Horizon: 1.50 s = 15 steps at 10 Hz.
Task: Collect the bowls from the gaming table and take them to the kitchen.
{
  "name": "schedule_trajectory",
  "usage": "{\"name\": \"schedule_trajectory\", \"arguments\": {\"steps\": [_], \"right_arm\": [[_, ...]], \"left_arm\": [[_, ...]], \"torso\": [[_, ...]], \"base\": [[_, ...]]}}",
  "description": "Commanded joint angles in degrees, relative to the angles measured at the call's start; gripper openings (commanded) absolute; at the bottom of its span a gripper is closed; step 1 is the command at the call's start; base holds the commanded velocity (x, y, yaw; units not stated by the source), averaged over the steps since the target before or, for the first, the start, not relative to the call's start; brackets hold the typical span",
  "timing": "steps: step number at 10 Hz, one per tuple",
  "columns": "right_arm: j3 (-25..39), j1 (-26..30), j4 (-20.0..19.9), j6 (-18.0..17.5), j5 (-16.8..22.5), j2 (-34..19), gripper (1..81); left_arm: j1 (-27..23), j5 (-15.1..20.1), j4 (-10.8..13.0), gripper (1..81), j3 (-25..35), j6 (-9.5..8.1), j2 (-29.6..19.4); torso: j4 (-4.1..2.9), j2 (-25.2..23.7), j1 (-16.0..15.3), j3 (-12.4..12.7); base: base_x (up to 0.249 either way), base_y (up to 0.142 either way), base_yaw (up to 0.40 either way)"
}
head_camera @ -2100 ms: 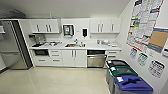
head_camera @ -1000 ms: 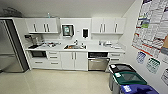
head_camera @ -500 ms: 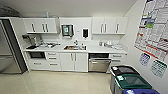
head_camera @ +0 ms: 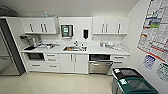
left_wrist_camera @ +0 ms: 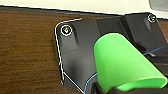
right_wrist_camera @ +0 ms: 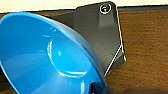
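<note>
**Bowl and cup carried at the wrists, kitchen ahead**

At the right wrist, the gripper's fingers were too dark and close to the lens to make out, so whether they stood apart or clamped could not be told. A bright blue bowl [right_wrist_camera: 50, 57] sat tilted right in front of that camera, its glossy inside facing the lens and its rim running off the picture's edge at about 5 o'clock, where a dark part met it. Behind the bowl lay the robot's dark plate and a brown wood-grain surface [right_wrist_camera: 145, 50].

At the left wrist, the fingers were likewise hidden, and their state could not be told. A green cup [left_wrist_camera: 122, 65] lay on its side before that camera, its open mouth toward 5 o'clock, its rim touching dark parts at the picture's lower edge. The same brown wood-grain surface showed beyond the dark plate.

From the head camera, the kitchen [head_camera: 75, 47] stood straight ahead at 12 o'clock: white upper cabinets [head_camera: 41, 25] with dark bar handles, a white counter [head_camera: 100, 51], a steel sink [head_camera: 75, 48] in its middle, and black wall dispensers [head_camera: 85, 33] above. A steel dishwasher [head_camera: 99, 65] sat under the counter toward 1 o'clock. A dark refrigerator [head_camera: 8, 50] stood at 9 o'clock. Lidded bins [head_camera: 132, 83] stood near at 4 o'clock, beneath posters [head_camera: 156, 32] on the right wall. The pale floor [head_camera: 57, 83] stretched between robot and cabinets.
</note>
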<state>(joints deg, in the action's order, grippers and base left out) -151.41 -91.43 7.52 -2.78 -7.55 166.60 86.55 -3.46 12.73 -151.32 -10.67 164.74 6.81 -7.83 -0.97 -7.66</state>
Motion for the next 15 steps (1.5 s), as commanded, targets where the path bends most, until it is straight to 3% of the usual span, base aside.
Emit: {"name": "schedule_trajectory", "arguments": {"steps": [1, 15], "right_arm": [[-0.11, 2.26, 0.39, 0.23, 2.54, -0.45, 1.0], [-0.28, 2.08, 0.39, 0.23, 2.54, -0.45, 1.0]], "left_arm": [[-2.92, 2.58, 0.63, 1.0, -0.2, 0.21, -0.9], [-2.92, 2.58, 0.63, 1.0, -0.2, 0.21, -0.82]], "torso": [[0.0, 0.0, 0.0, 0.0], [0.0, 0.02, 0.0, 0.0]], "base": [[0.166, 0.0, 0.0], [0.145, 0.0, 0.0]]}}
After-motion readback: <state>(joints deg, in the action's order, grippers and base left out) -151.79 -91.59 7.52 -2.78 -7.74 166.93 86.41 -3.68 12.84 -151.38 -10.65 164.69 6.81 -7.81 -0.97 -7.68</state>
